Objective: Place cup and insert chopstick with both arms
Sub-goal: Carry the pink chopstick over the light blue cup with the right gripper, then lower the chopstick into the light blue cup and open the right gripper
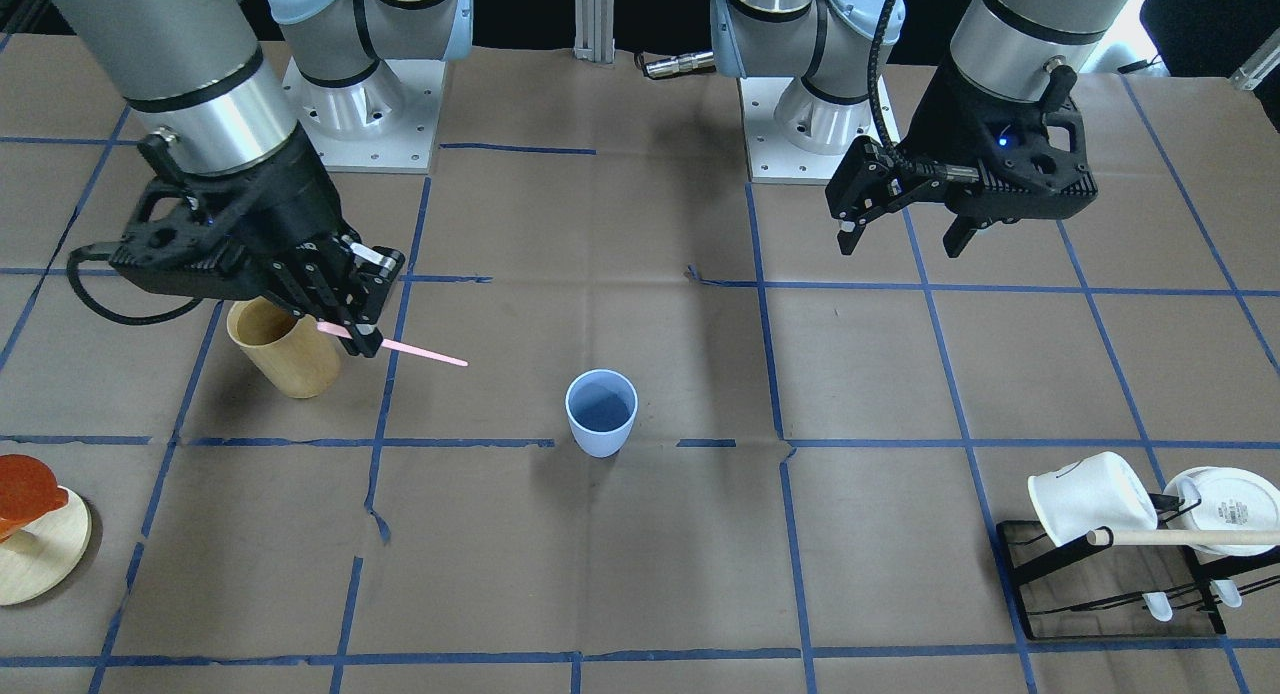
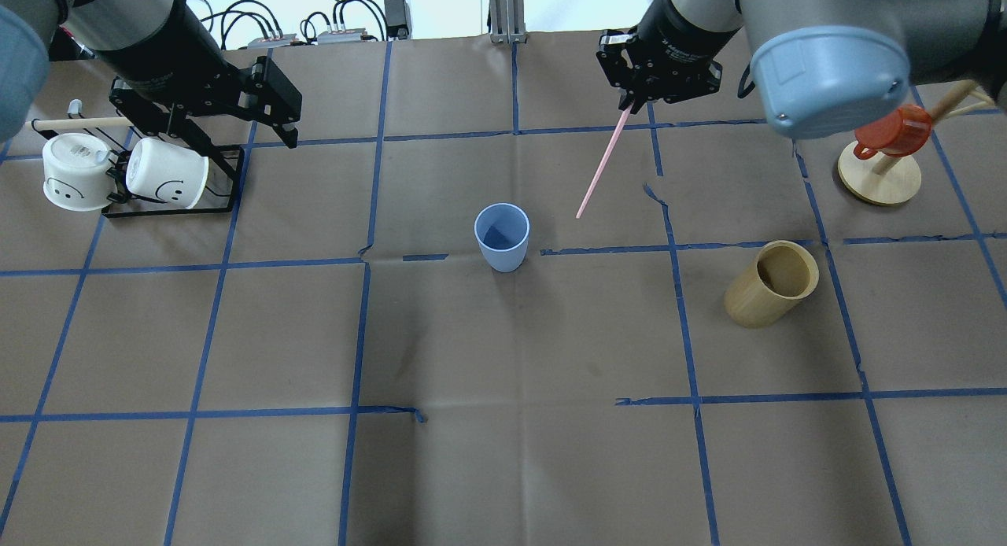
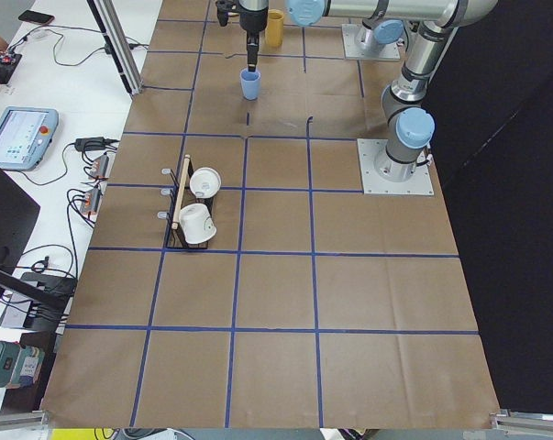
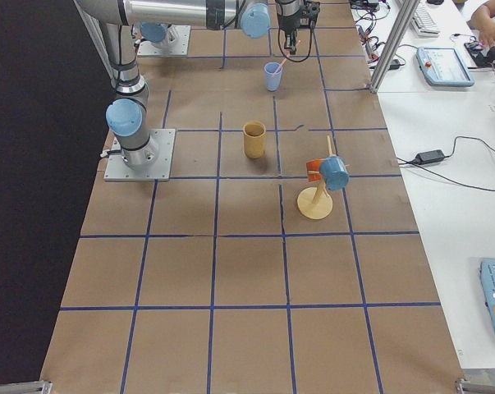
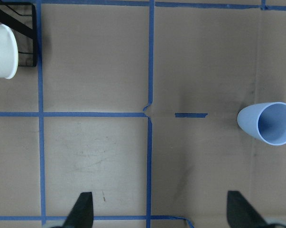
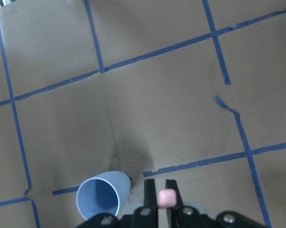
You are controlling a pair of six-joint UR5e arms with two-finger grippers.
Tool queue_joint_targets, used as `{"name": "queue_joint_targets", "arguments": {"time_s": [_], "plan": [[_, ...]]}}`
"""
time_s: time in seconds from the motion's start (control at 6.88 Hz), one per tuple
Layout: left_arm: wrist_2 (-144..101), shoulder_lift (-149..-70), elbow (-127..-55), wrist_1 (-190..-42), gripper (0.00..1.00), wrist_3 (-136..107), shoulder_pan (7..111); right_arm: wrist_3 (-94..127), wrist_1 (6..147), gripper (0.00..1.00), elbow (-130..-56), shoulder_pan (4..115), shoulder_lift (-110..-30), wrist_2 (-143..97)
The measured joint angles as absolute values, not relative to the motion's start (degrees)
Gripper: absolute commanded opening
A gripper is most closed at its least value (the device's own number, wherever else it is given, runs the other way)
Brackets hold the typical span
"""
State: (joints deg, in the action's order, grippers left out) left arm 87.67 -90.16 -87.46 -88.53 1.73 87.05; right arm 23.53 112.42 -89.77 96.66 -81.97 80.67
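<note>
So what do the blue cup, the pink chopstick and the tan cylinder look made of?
The blue cup is likely plastic: matte, uniform pale colour, thin smooth wall. The pink chopstick is probably plastic too, evenly coloured; too thin to be sure. The tan cylinder looks like wood or bamboo, matte, darker inside.

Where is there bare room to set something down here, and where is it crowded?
Free: squares between the mug rack and blue cup; all rows robot-side of the blue cup and wooden cup. Crowded: around the mug tree and the chopstick in the right hand.
</note>
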Motion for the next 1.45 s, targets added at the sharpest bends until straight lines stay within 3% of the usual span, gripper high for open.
{"name": "queue_joint_targets", "arguments": {"time_s": [1.45], "plan": [[88.11,-90.12,-87.24,-88.62,1.0,1.47,86.89,36.62,120.42,0.08,-90.0,105.48,-77.21,83.68]]}}
